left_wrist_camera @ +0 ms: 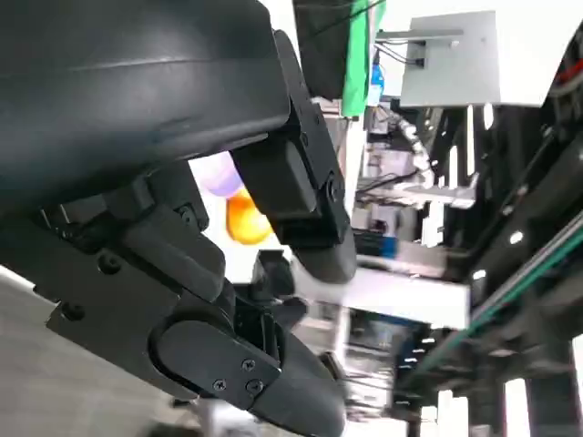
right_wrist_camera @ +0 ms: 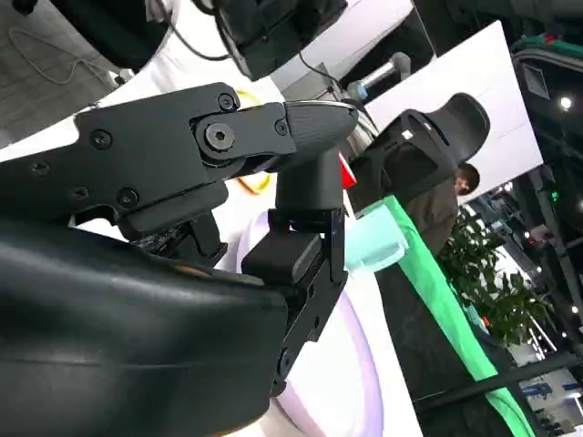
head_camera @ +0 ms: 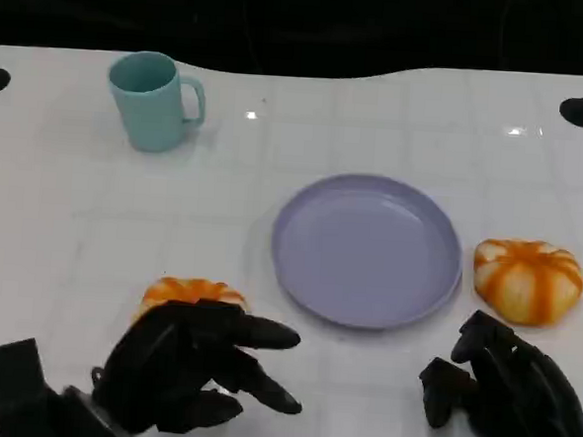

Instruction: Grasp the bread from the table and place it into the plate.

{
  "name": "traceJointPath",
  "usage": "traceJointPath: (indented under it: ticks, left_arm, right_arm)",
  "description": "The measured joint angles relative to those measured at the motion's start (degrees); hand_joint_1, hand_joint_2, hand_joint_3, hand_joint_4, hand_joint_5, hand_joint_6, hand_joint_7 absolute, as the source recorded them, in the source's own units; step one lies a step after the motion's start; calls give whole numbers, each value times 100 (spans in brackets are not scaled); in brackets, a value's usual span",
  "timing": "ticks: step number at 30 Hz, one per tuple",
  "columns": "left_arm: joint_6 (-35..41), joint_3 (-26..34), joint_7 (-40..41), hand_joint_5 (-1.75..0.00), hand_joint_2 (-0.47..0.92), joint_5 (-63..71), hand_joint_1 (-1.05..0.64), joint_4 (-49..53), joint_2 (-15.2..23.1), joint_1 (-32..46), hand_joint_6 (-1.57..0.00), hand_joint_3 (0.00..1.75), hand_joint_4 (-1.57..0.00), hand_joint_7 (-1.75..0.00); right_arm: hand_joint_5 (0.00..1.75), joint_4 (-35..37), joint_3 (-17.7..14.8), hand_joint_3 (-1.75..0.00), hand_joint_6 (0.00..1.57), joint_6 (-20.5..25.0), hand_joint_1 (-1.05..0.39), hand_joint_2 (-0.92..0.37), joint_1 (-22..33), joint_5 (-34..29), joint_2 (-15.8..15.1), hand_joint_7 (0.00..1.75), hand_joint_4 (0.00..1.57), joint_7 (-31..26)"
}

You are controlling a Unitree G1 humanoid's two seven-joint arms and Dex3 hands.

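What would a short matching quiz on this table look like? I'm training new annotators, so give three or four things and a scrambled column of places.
Things:
1. mug
2. plate
3. bread by the left hand
4. bread by the right hand

Places:
A. table centre
B. right of the plate
C. far left
D. near left, partly behind black fingers

Pairs: 1-C, 2-A, 3-D, 4-B

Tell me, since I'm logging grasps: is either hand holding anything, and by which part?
Nothing is held. The left hand hovers with spread fingers in front of one bread; the right hand sits near the other bread, not touching it.
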Motion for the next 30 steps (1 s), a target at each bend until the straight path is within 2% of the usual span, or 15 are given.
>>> traceJointPath:
  ticks: [2, 6, 8, 10, 13, 17, 20, 23, 29, 30]
  left_arm:
    - [-299, -21, 272, 0, 83, 357, -105, -153, 139, 0, -74, 0, -110, 0]
    - [-770, -80, 1065, 0, 85, 1374, -105, -618, 460, 27, -50, 1, -88, 0]
    - [-833, -105, 1495, 0, 86, 1956, -105, -903, 620, 83, -42, 1, -81, 0]
    - [-836, -135, 1914, 0, 91, 2497, -105, -1165, 770, 112, -22, 4, -64, 0]
    - [-853, -149, 2677, 0, 92, 3690, -105, -1561, 1057, 157, -7, 12, -51, 0]
    - [-699, -208, 3832, 0, 92, 5413, -105, -2087, 1409, 171, -1, 17, -39, 0]
    - [-419, -382, 4383, 0, 92, 6298, -105, -2284, 1605, 143, 0, 15, -30, 0]
    - [63, -630, 4533, 0, 91, 6998, -105, -2459, 1792, 88, 0, 13, -28, 0]
    - [991, -1103, 4414, -7, 86, 7686, -105, -2618, 1990, -40, 0, 8, -35, 0]
    - [1093, -1167, 4371, -44, 84, 7721, -105, -2617, 2011, -86, -1, 6, -27, -15]
  right_arm:
    - [169, -26, 2, -19, 69, 10, -58, -92, 10, 3, 2, 139, 78, 0]
    - [170, -43, 2, -20, 70, 72, -57, -92, 29, 16, 5, 138, 77, 9]
    - [170, -51, 2, -20, 70, 76, -57, -92, 30, 20, 10, 138, 77, 10]
    - [171, -57, 1, -20, 71, 78, -58, -92, 33, 20, 11, 139, 77, 10]
    - [173, -92, 7, -20, 71, 79, -58, -92, 39, 16, 13, 141, 77, 0]
    - [173, -113, 12, -22, 69, 79, -57, -92, 45, 14, 13, 144, 76, -6]
    - [173, -114, 16, -21, 68, 79, -57, -92, 47, 9, 13, 144, 75, -6]
    - [173, -114, 16, -20, 68, 78, -57, -92, 48, 7, 13, 144, 75, -4]
    - [173, -114, 16, -20, 68, 80, -58, -92, 55, 9, 13, 144, 76, -3]
    - [173, -114, 18, -21, 68, 81, -57, -92, 55, 8, 13, 144, 76, -3]
